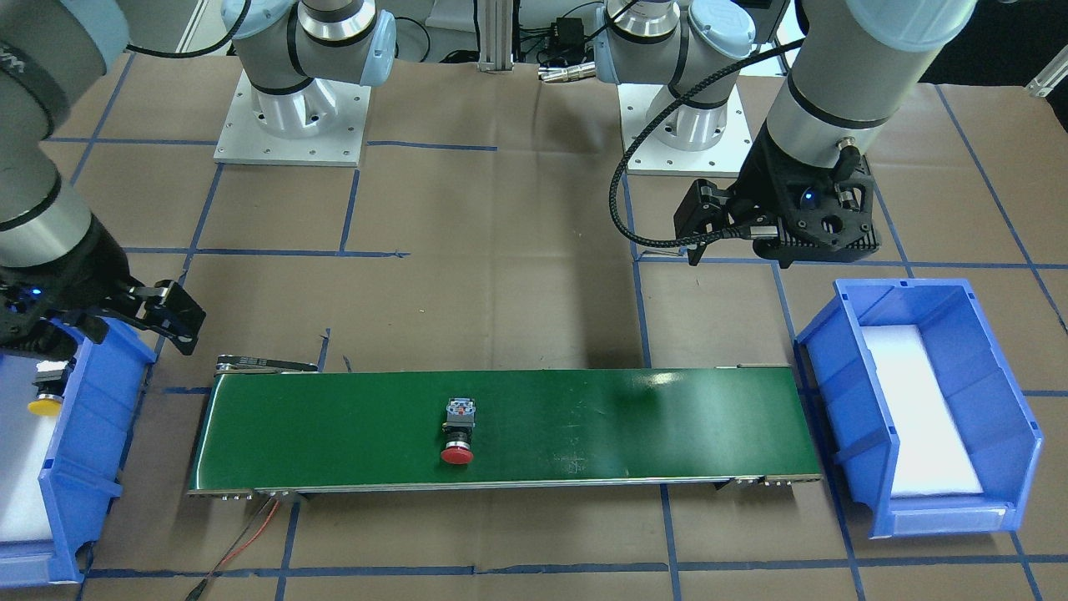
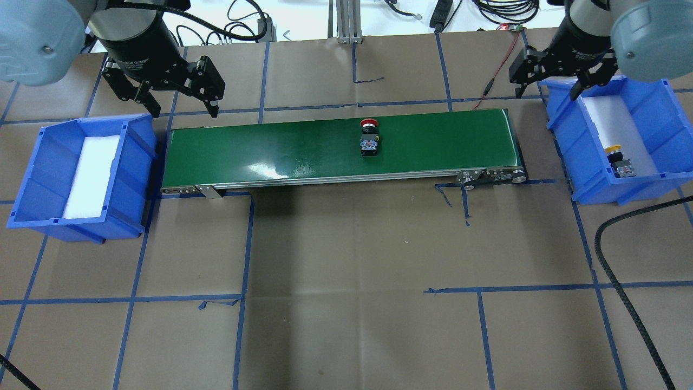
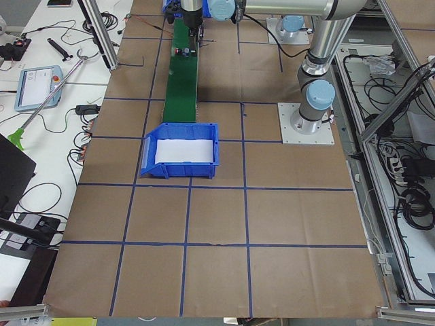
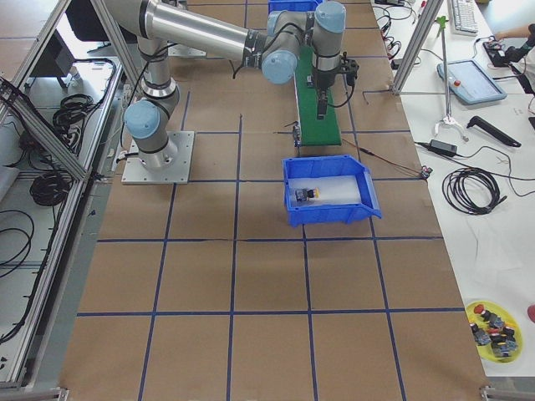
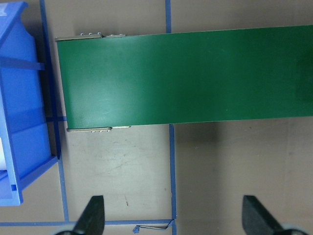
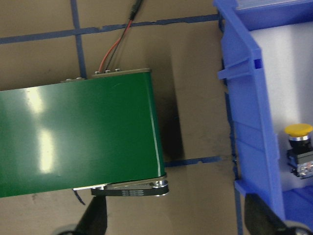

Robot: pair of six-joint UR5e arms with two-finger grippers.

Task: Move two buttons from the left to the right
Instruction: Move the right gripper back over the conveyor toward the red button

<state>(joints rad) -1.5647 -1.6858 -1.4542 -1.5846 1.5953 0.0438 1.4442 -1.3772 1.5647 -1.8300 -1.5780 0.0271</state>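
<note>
The red-capped button lies on its side on the green conveyor belt, right of the belt's middle; it also shows in the front view. The yellow-capped button lies in the right blue bin, and shows in the right wrist view. My left gripper is open and empty, above the belt's left end. My right gripper is open and empty, over the far corner of the right bin.
A second blue bin with a white liner stands at the belt's left end. A red and black wire runs from the belt's far right corner. Blue tape lines grid the brown table.
</note>
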